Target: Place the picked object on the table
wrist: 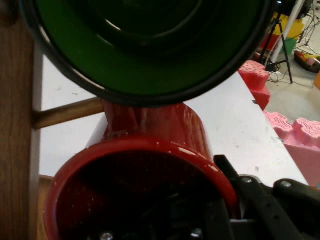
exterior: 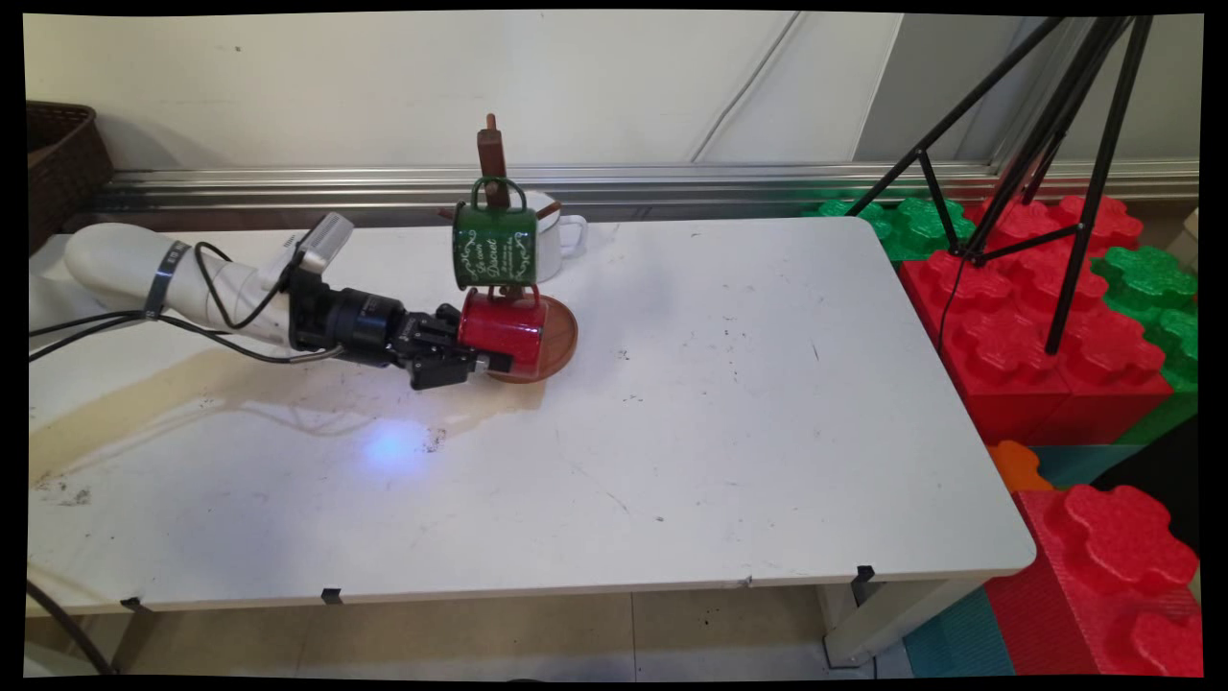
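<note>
A red mug (exterior: 506, 331) lies on its side at the foot of a wooden mug tree (exterior: 491, 154), over the tree's round brown base (exterior: 564, 338). My gripper (exterior: 459, 357) reaches in from the left and is shut on the mug's rim. In the hand view the red mug (wrist: 150, 135) opens towards the camera, with one finger (wrist: 252, 197) outside the rim and the other inside, in the dark. Its handle points up beside a wooden peg (wrist: 70, 112); I cannot tell whether it is hooked. A green mug (exterior: 494, 245) (wrist: 145, 55) hangs directly above. A white mug (exterior: 561, 242) stands behind.
A brownish shadow runs across the table's left part below the arm. A dark wicker basket (exterior: 58, 154) stands at the back left. Red and green foam blocks (exterior: 1036, 317) and a black tripod (exterior: 1055, 144) stand off the table's right edge.
</note>
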{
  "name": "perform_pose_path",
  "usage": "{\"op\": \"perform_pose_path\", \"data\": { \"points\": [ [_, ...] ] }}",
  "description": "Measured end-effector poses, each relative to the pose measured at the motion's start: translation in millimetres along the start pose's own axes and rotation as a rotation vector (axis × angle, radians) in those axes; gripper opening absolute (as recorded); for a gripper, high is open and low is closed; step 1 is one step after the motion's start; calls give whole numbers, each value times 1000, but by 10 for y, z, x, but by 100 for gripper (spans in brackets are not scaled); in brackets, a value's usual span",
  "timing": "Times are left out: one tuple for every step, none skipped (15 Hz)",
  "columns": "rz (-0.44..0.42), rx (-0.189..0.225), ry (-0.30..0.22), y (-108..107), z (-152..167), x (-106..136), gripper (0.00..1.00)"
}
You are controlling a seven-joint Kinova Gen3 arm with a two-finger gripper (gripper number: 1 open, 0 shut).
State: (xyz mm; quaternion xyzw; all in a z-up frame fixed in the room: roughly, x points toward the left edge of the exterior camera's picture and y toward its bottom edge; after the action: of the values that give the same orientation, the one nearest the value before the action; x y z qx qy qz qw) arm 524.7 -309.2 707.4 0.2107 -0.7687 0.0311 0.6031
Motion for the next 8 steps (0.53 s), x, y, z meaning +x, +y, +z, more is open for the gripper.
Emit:
{"op": "perform_pose_path", "data": {
  "points": [
    [3,-6,-1,22,-13,5,0],
    [7,-13,-3,49,-28,10,0],
    [10,-21,-4,77,-44,14,0],
    [13,-27,-6,101,-58,17,0],
    [15,-33,-8,128,-76,20,0],
    [18,-39,-11,153,-96,22,0],
    [20,-43,-15,172,-116,23,0],
    [22,-45,-18,184,-130,23,0]
  ]
}}
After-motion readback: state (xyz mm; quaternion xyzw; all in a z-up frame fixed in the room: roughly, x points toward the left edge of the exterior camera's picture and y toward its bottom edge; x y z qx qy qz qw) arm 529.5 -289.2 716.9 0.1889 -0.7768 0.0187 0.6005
